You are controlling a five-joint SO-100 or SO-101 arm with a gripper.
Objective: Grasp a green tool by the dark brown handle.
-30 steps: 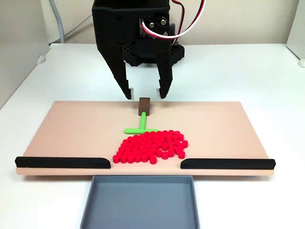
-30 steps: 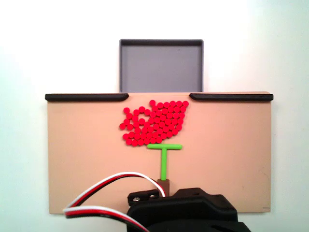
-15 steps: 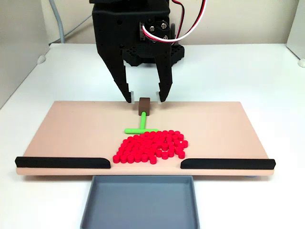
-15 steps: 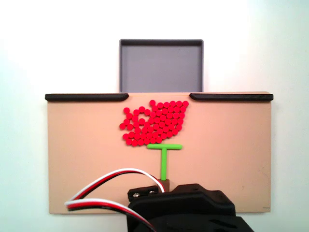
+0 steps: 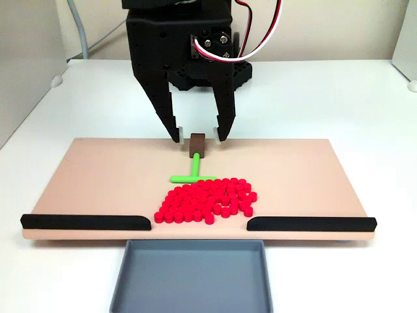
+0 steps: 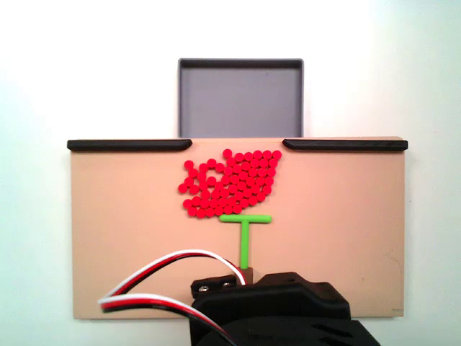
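In a fixed view the gripper point(image 5: 199, 135) straddles the dark brown handle point(image 5: 196, 145), fingers apart, one at its 9 and one at its 3 o'clock. The green tool point(image 5: 193, 171) runs toward 6 o'clock on the board point(image 5: 98, 176).

Seen from above, the green tool point(image 6: 245, 235) lies on the tan board point(image 6: 115, 231), its crossbar touching the cluster of red cylinders point(image 6: 232, 182), its stem running down to the dark brown handle point(image 6: 248, 273), largely hidden under the black arm point(image 6: 277, 311); beyond two black strips point(image 6: 130, 145) sits a grey tray point(image 6: 241, 97).
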